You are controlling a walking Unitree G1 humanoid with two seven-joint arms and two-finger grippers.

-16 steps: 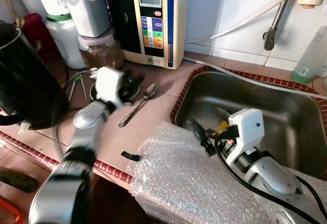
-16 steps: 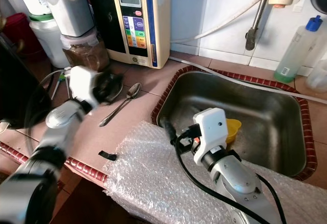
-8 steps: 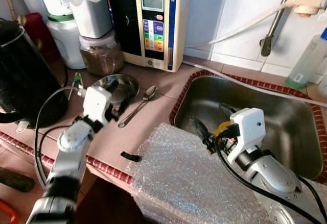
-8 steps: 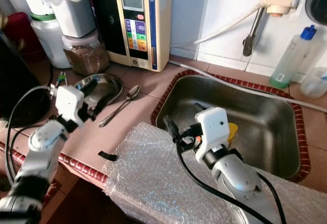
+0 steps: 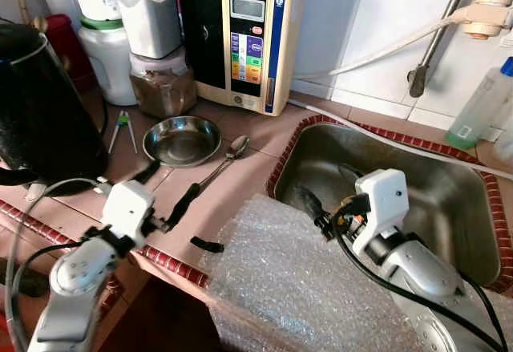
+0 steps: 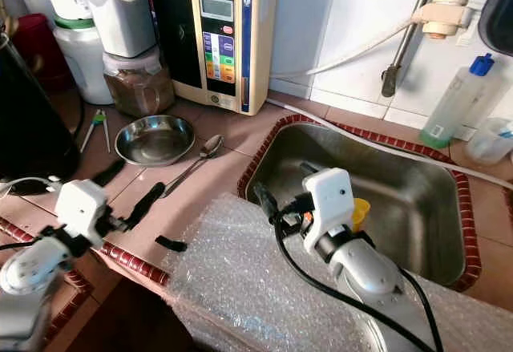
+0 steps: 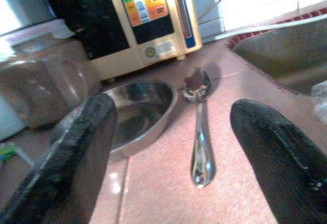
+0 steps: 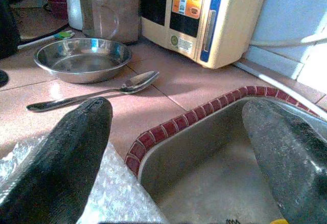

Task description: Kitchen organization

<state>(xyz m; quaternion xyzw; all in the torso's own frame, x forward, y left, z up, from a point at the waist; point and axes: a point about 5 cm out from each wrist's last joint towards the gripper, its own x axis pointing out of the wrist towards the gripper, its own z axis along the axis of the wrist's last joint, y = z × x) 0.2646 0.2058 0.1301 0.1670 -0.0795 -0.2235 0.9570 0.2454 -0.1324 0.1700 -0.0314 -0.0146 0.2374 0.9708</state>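
Looking from the head: left claw spread, empty, low over the worktop; spoon just ahead, beside steel bowl. Left wrist: spoon handle points back at me. Right wrist: right claw apart at the sink rim; left nearer.

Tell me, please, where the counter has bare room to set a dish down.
Bare tile lies between the spoon and the sink rim, in front of the water machine. Crowded: the back left, with jars, kettle and steel bowl; bubble wrap covers the front edge.
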